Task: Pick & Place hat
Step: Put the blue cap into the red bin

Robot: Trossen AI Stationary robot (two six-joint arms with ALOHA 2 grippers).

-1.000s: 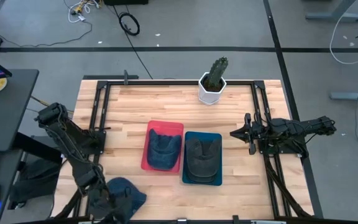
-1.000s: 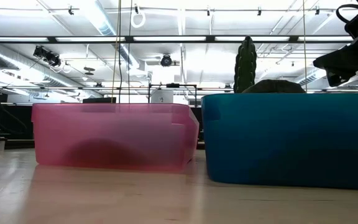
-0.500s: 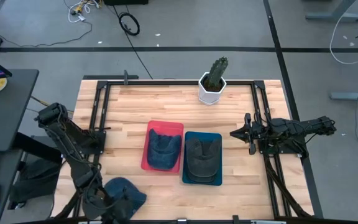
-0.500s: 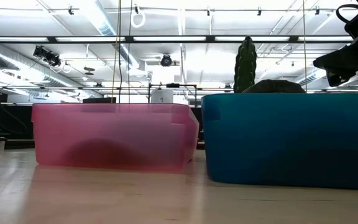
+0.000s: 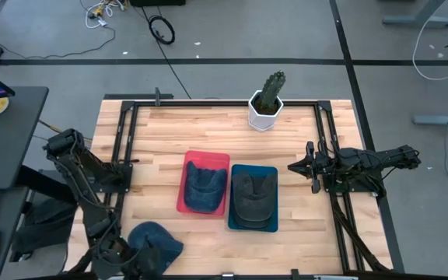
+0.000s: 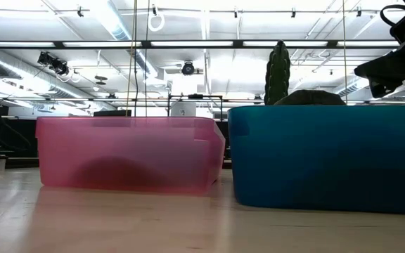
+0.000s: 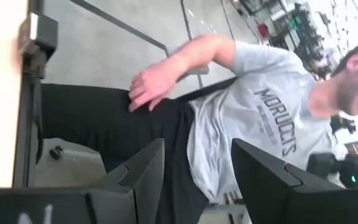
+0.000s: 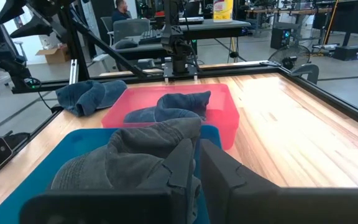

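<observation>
At the table's near left edge, a crumpled blue fabric hat (image 5: 155,239) lies loose beside the left gripper (image 5: 123,260), whose fingers gape empty, likely poised to grasp it. Farther off, the red plastic bin (image 5: 185,180) and teal plastic bin (image 5: 273,173) each already hold a hat. At the right edge, the right gripper (image 5: 294,166) waits nearly closed and empty.

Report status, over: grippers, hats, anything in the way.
Left gripper open, empty, at table's near-left edge beside loose blue hat. Right gripper shut, empty, parked right. Red bin and blue bin each hold a hat. Nothing blocking.
</observation>
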